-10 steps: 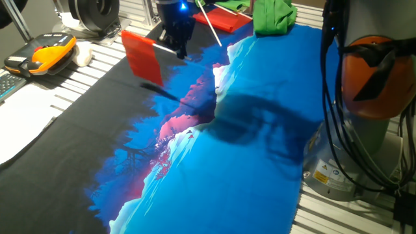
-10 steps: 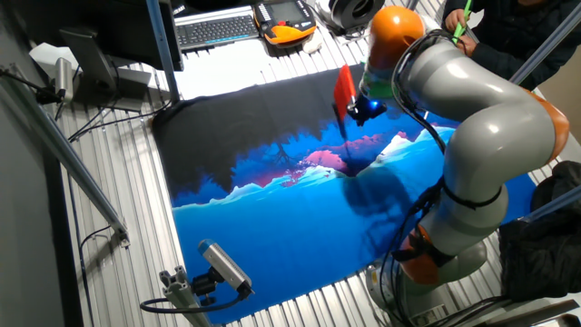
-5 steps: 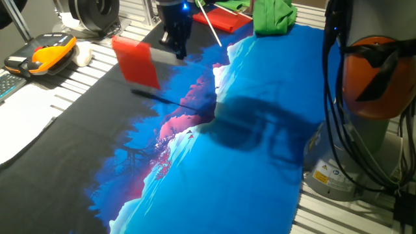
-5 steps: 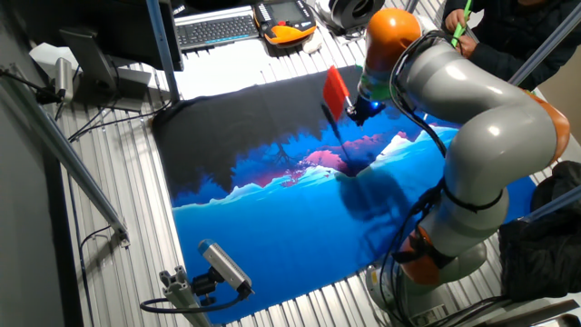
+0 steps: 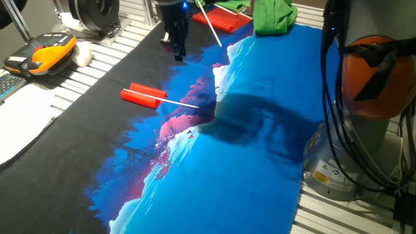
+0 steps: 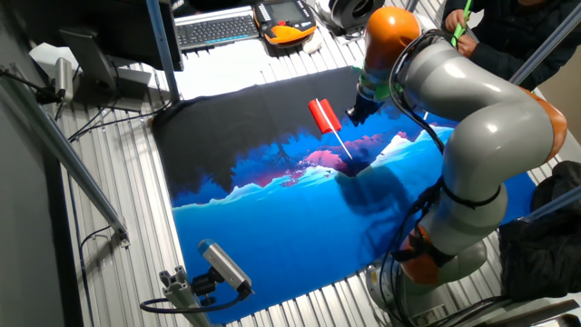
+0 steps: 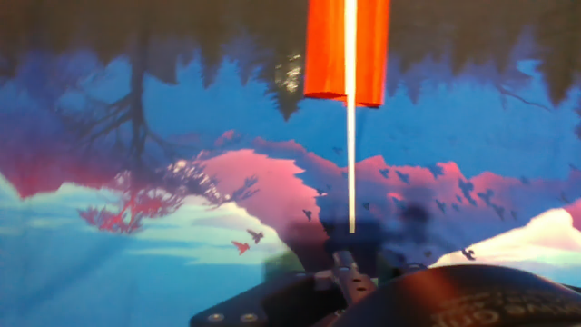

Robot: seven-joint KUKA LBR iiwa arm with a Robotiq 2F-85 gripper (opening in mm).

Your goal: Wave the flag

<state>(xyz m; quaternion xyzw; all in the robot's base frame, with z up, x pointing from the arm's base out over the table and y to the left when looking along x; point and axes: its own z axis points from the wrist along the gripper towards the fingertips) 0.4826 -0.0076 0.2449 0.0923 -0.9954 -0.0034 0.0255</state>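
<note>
Now the flag [image 5: 144, 95] lies flat on the picture cloth [image 5: 260, 162]. Its red part is curled up under the thin white stick, and the bare end of the stick pokes out past the roll. The gripper [image 5: 177, 51] is up above the cloth, a little way from the flag, and it is not touching the flag at all. Nothing is between the jaws. I cannot tell if the jaws are spread or pressed together, because they look dark and small in both fixed views, and the hand view does not show the fingertips.

In the hand view the flag [image 7: 348, 50] lies straight out ahead of the jaws. The red roll is at the far end, and the white stick runs back toward the hand. In the other fixed view the flag [image 6: 324, 116] sits just beside the gripper [image 6: 356, 113], where the black part of the cloth meets the pink part.

Behind the gripper lie another red flag [image 5: 223, 19] and a green cloth [image 5: 273, 15], near the far edge of the picture cloth.
</note>
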